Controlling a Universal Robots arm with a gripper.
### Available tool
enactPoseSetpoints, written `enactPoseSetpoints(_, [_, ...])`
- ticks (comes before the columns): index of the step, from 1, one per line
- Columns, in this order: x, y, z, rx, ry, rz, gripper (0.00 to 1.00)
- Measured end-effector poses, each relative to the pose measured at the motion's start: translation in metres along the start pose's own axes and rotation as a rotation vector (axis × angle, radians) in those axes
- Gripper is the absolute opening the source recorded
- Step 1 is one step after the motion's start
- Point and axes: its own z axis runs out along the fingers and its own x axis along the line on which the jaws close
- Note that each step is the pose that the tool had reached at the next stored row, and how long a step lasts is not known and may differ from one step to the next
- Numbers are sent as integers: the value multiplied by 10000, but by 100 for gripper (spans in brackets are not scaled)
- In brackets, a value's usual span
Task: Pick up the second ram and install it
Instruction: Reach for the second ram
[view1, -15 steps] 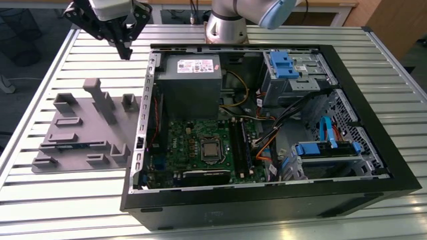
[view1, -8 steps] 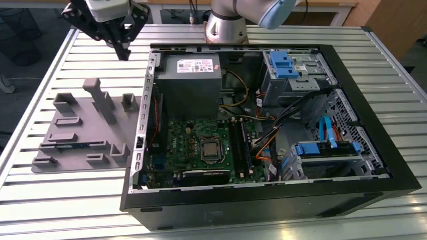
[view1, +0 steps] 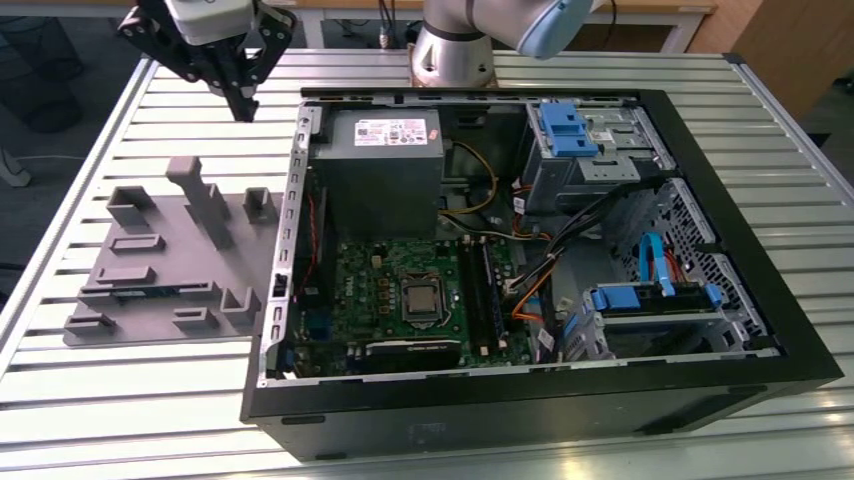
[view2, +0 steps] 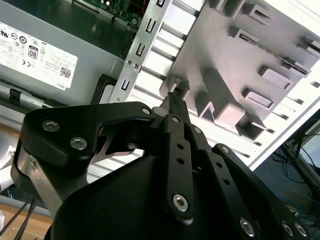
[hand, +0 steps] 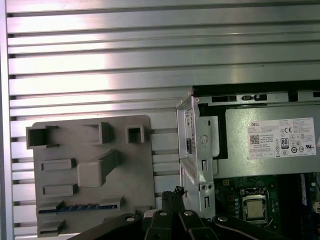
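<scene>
The second ram (hand: 75, 207) is a thin blue strip standing on edge in a slot of the gray holder tray (hand: 130, 170); in the exterior view the ram (view1: 144, 291) lies near the tray's (view1: 160, 320) front edge. My gripper (view1: 244, 105) hangs above the table beyond the tray's far edge, beside the case's back left corner, well apart from the ram. Its fingertips (view2: 175, 97) are pressed together with nothing between them, and the black fingers (hand: 172, 195) also show in the first wrist view. The green motherboard (view1: 400, 290) lies inside the open case.
The open black computer case (view1: 747, 300) fills the exterior view's right, with a gray power supply (view1: 380, 160), blue drive brackets (view1: 574, 130) and loose cables (view1: 534, 270). The arm's base (view1: 454, 55) stands behind the case. The slatted metal table (view1: 160, 400) surrounds the tray.
</scene>
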Motion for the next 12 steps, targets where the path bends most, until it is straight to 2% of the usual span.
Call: enactPoseSetpoints(12, [28,-2,-1,0,0,0,11])
